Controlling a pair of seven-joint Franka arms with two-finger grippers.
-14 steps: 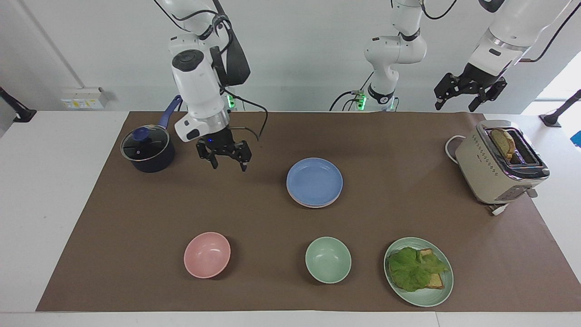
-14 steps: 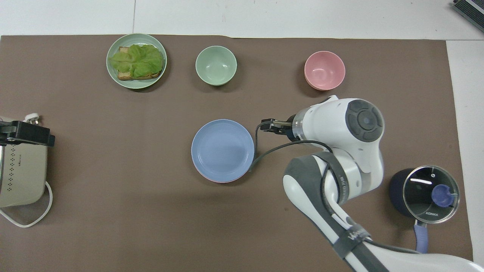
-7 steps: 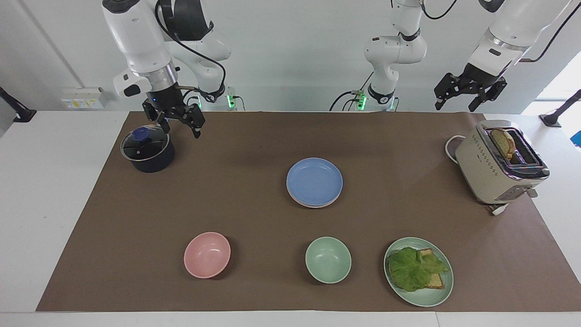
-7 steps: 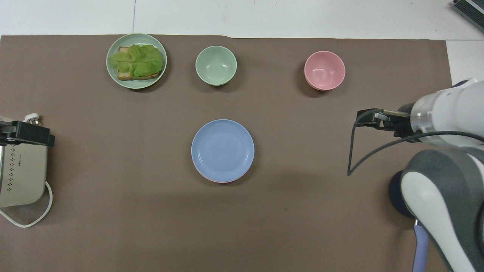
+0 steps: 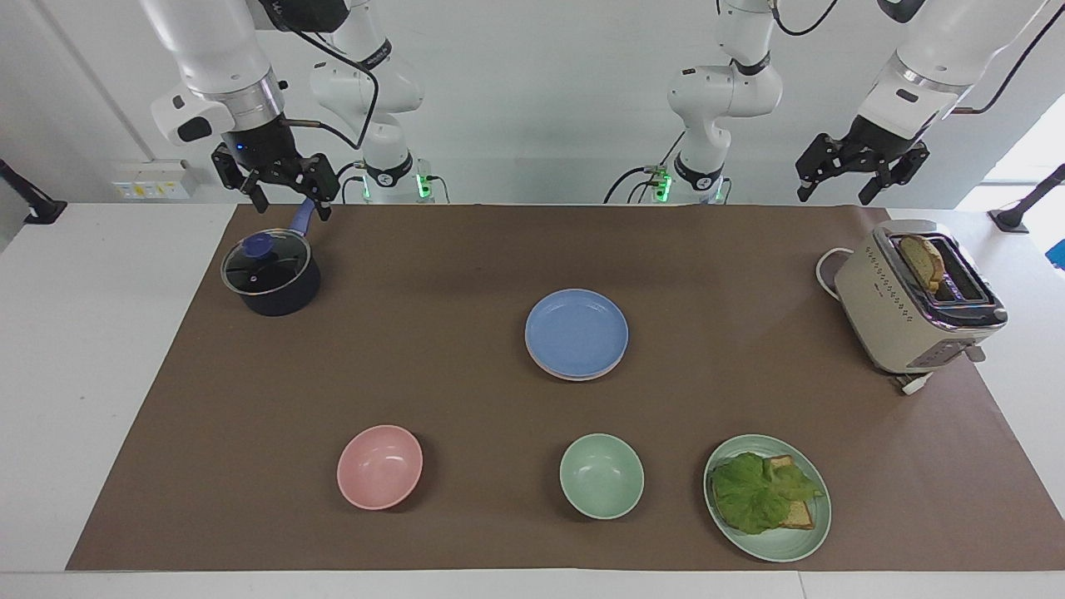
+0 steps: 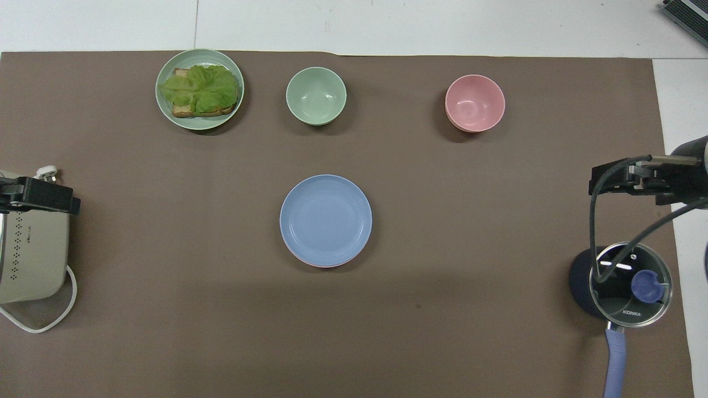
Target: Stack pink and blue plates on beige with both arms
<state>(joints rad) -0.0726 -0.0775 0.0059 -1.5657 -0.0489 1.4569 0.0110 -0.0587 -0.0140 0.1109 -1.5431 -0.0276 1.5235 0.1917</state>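
The plates sat stacked in the middle, and both grippers were up and away from them.

The blue plate (image 5: 577, 333) lay on top, in the middle of the mat (image 5: 466, 274). A thin pink plate (image 5: 574, 375) rim peeked out under it. A beige plate may have been at the bottom, but I could not tell. The right gripper (image 5: 273, 179) hung open and held nothing, up near the pot. The left gripper (image 5: 861, 166) hung open and held nothing, up by the toaster (image 5: 915, 299). The stack lay about halfway between them. The facing view showed how high both grippers were. The overhead view showed the left one's tip and most of the right one.
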